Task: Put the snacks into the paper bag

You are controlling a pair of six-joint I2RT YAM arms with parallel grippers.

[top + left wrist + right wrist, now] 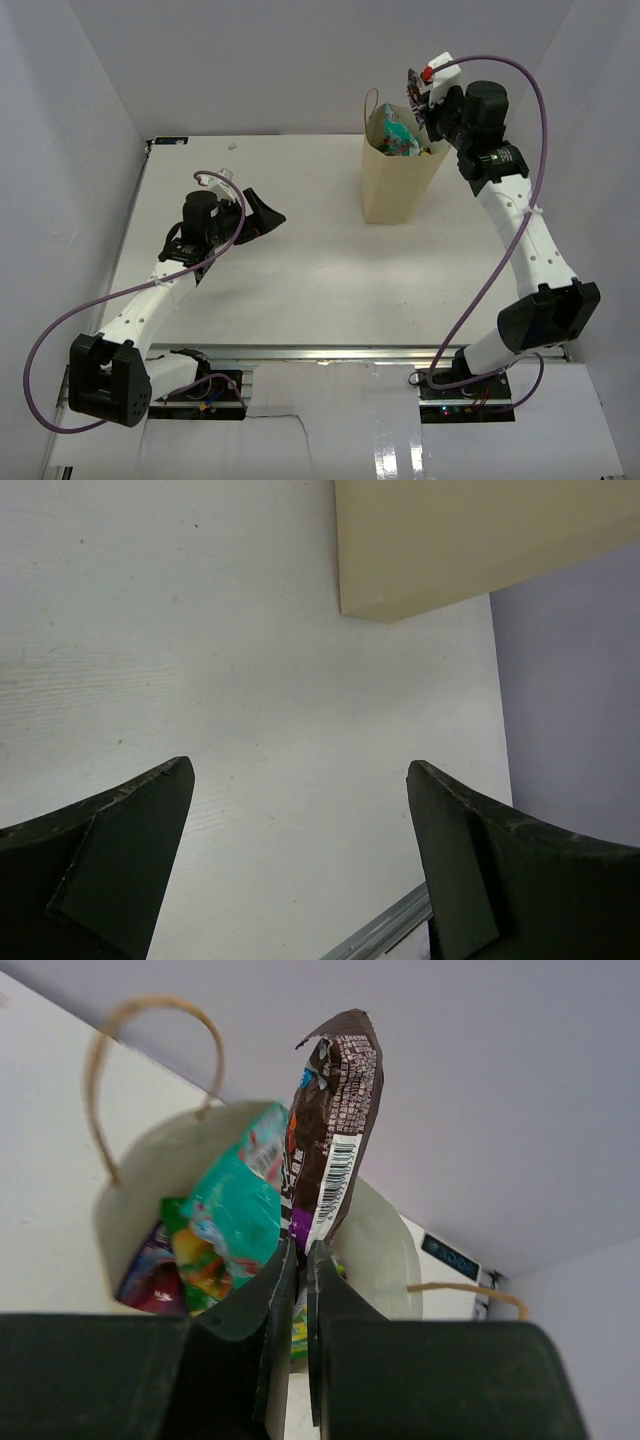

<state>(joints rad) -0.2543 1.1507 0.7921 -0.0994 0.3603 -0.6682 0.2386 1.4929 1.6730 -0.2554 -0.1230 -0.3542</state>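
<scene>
The paper bag (395,190) stands upright just beneath the right gripper (302,1248), whose narrow jaws clamp a small brown packet (335,1110) – it juts out beyond the fingertips, over the bag's mouth, with a teal packet (235,1210) inside. The left gripper (300,768) gapes wide, holding nothing, above the table (200,630) – the bag lies ahead.

Paper bag (392,195) stands upper right of top view — mouth crowded by teal packet (400,135) and right gripper (303,1260) clamping brown packet (335,1120). Table (330,290) centre — open passage.
</scene>
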